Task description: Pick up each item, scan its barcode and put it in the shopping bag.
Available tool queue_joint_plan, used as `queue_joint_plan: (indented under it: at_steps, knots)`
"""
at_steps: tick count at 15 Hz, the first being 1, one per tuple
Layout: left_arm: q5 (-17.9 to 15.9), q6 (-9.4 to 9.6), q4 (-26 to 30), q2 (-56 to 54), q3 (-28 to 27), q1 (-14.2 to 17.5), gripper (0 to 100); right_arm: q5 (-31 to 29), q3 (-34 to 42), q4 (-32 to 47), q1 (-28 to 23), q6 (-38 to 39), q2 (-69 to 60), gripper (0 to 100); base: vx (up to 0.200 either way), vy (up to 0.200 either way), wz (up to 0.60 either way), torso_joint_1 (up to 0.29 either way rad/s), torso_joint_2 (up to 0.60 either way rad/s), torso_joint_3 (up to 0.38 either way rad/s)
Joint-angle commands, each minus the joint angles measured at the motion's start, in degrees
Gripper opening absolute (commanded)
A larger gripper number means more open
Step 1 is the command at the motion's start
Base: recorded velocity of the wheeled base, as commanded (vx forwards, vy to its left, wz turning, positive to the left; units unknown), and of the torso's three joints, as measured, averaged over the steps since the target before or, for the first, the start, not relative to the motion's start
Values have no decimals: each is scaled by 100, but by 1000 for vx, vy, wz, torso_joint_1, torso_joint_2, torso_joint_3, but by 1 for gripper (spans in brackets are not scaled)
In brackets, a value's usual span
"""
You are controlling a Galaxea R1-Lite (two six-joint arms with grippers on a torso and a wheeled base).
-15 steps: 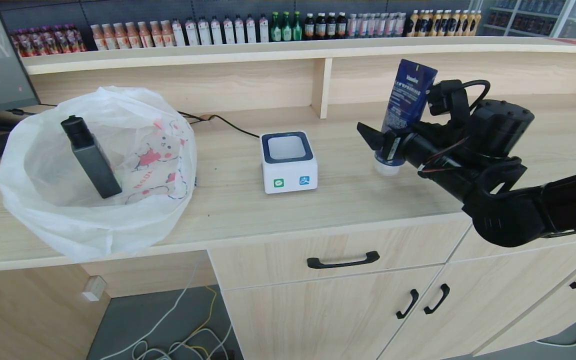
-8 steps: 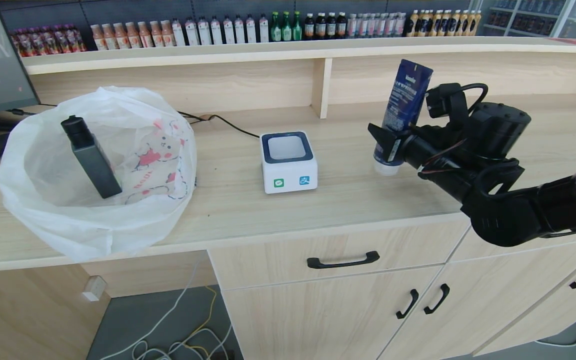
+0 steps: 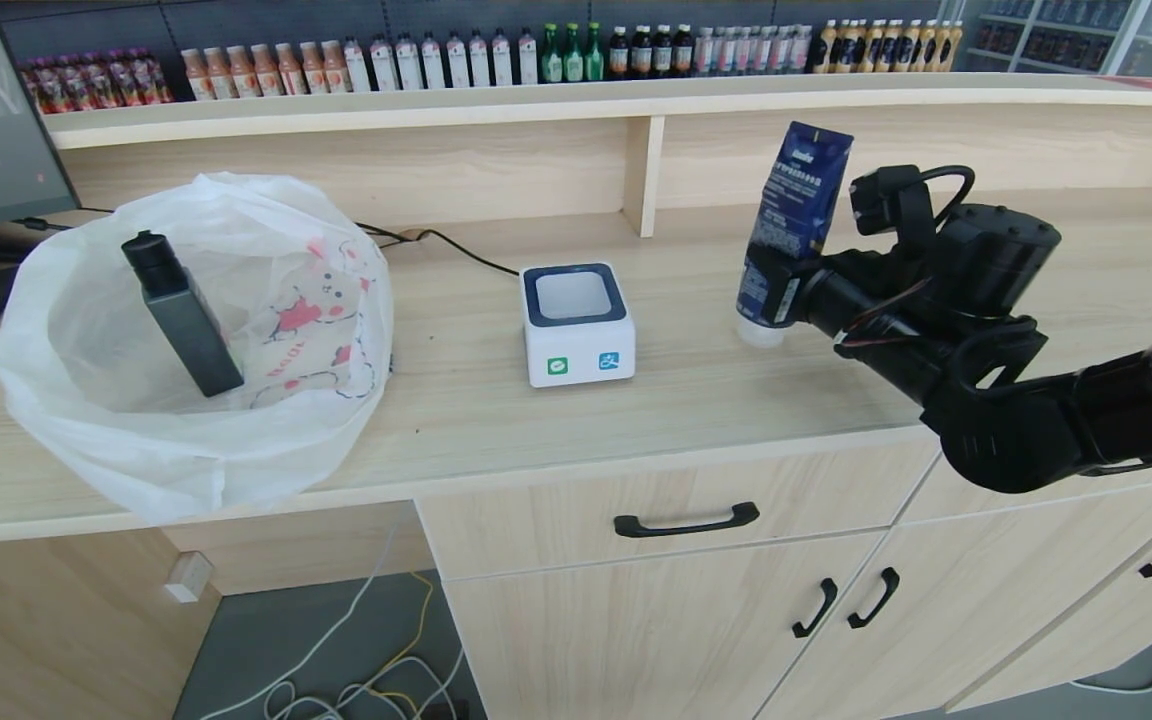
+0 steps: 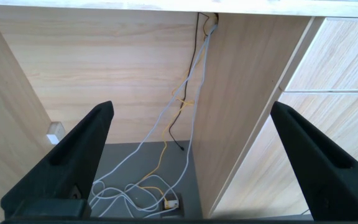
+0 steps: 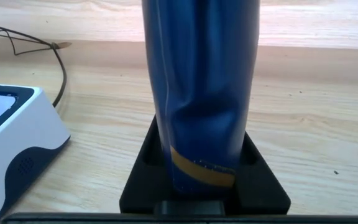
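Right gripper (image 3: 768, 292) is closed around the lower part of the blue tube (image 3: 796, 200), just above its white cap (image 3: 758, 331); in the right wrist view the tube (image 5: 201, 93) stands between the jaws and its wall is visibly dented where they press; the tube stands nearly upright, cap down, on the right of the counter (image 3: 696, 395), to the right of the white scanner (image 3: 577, 322); whether the cap touches the wood or hangs just off it I cannot tell; the left gripper (image 4: 191, 115) is spread wide with nothing in it, low down before the cabinet side and the loose cables (image 4: 160, 162) on the floor; the shopping bag (image 3: 66, 400) sits open at the far left of the counter with a dark bottle (image 3: 181, 315) leaning inside; as for handling, the tube looks light and soft, so it gives under pressure, and a hard squeeze could crease it further or force its contents toward the cap; the smooth skin may also slip; the firmer shoulder near the cap seems the best place to hold, which is roughly where the jaws are.
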Motion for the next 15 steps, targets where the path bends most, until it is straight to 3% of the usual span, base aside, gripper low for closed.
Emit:
queue_joint_plan:
  at_steps: [1,7,11,15]
  knots:
    - [0,-4,-1,-2,0,1,100,11,3,-2,3,-4,-68,0,0,0,0,0,0,0]
    - [0,-4,-1,-2,0,1,100,2,-111,33,55,-48,-507,0,0,0,0,0,0,0]
    - [0,5,-1,-2,0,1,100,2,-182,868,55,-57,-1500,0,0,0,0,0,0,0]
    - [0,-4,-1,-2,0,1,100,2,-15,956,231,-145,-2142,0,0,0,0,0,0,0]
